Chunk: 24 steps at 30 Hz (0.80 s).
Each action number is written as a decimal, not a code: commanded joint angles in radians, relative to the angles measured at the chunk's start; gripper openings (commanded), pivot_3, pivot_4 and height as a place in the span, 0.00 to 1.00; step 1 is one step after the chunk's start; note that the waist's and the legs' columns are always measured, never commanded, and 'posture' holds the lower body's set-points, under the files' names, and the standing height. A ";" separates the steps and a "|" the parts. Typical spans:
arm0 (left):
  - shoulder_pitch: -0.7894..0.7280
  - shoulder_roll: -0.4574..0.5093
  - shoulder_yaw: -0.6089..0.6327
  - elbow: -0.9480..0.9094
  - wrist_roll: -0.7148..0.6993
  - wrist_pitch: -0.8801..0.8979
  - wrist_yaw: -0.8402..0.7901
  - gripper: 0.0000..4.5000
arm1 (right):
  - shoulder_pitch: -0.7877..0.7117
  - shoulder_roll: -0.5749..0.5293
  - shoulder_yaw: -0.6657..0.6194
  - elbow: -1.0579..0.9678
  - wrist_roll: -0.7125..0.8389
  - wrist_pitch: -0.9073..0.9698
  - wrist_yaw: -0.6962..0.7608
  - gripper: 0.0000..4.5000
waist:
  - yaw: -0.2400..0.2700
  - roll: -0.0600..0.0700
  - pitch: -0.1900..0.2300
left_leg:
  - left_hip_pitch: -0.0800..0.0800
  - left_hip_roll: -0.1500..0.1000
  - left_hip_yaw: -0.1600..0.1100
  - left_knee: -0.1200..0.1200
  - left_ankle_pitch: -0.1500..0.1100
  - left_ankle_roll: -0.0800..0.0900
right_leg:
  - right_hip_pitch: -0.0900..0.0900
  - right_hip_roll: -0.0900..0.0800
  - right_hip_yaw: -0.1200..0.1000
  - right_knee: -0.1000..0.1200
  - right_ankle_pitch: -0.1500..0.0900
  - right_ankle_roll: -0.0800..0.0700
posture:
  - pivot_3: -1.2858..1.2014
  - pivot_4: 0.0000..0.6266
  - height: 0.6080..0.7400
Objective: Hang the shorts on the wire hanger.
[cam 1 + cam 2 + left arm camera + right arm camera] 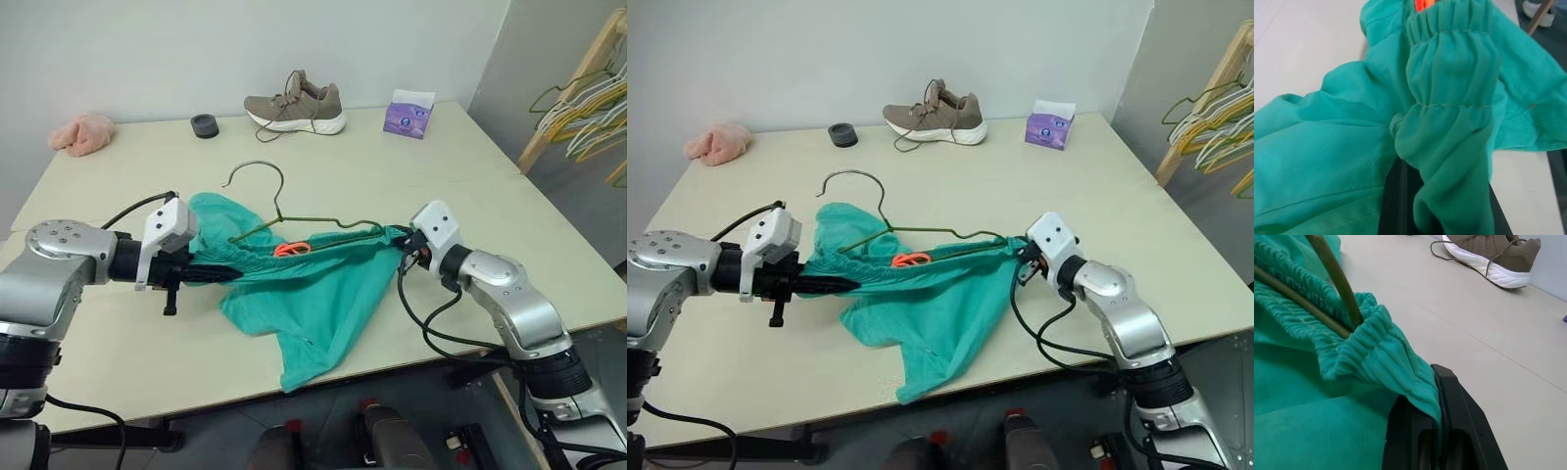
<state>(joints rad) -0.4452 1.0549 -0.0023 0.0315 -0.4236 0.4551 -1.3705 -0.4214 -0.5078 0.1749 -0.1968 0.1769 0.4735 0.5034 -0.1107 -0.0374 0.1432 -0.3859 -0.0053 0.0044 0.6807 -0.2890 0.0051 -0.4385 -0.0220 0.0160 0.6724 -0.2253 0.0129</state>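
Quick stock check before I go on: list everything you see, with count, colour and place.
shorts: one, teal-green, stretched between both grippers, hem past table's front edge
wire hanger: one, dark olive, hook up above table, bar at the waistband
shoe: one, taupe, far table edge
small round object: one, black, left of shoe
tissue pack: one, purple, right of shoe
fluffy cloth: one, pink, far left corner
hangers: several, yellow and pale, wooden rack at right
table: one, beige
left gripper: shut on waistband
right gripper: shut on waistband

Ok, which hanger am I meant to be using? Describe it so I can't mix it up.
Above the pale table, look mid-table, in front of the brown shoe. The wire hanger is held up there, its lower part tucked into the waistband of the teal shorts. It is single, thin and dark green, unlike the yellow and pale hangers bunched on the wooden rack.
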 commanded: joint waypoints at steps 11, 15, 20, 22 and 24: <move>0.045 0.085 -0.031 0.091 0.159 -0.155 0.018 0.00 | 0.017 -0.121 -0.105 -0.108 -0.004 0.032 0.073 0.01 | 0.000 0.000 0.000 | 0.000 0.000 0.000 0.000 0.000 0.000 | 0.000 0.000 0.000 0.000 0.000 0.000 | 0.46 0.18 1.00; 0.015 0.054 -0.047 0.113 0.206 -0.210 0.070 0.00 | -0.040 -0.166 -0.057 -0.193 0.000 0.085 0.137 0.01 | 0.001 0.000 0.000 | 0.000 0.000 0.000 0.000 0.000 0.000 | 0.000 0.000 0.000 0.000 0.000 0.000 | 0.45 0.18 1.00; -0.016 0.002 -0.082 0.107 0.252 -0.247 0.129 0.00 | -0.117 -0.145 0.013 -0.240 0.001 0.159 0.170 0.01 | -0.001 0.000 0.000 | 0.000 0.000 0.000 0.000 0.000 0.000 | 0.000 0.001 0.000 0.000 0.000 0.000 | 0.45 0.18 1.00; -0.026 -0.031 -0.080 0.091 0.240 -0.231 0.145 0.00 | -0.141 -0.134 0.046 -0.251 0.002 0.180 0.182 0.01 | 0.000 0.000 0.000 | 0.000 0.000 0.000 0.000 0.000 0.000 | 0.000 0.001 0.000 0.000 0.000 0.000 | 0.45 0.19 1.00; -0.029 -0.065 -0.072 0.061 0.213 -0.197 0.150 0.00 | -0.150 -0.132 0.078 -0.259 0.001 0.179 0.206 0.01 | 0.001 0.000 0.000 | 0.000 0.000 0.000 0.000 0.000 0.000 | 0.000 0.001 0.000 0.000 0.000 0.000 | 0.45 0.18 1.00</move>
<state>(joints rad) -0.4551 0.9938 -0.0935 0.1171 -0.2024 0.2327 -1.2396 -0.5454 -0.6344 0.2542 -0.4164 0.1793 0.6546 0.6935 -0.1098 -0.0375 0.1436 -0.3862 -0.0054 0.0046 0.6808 -0.2890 0.0052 -0.4385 -0.0214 0.0156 0.6723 -0.2255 0.0129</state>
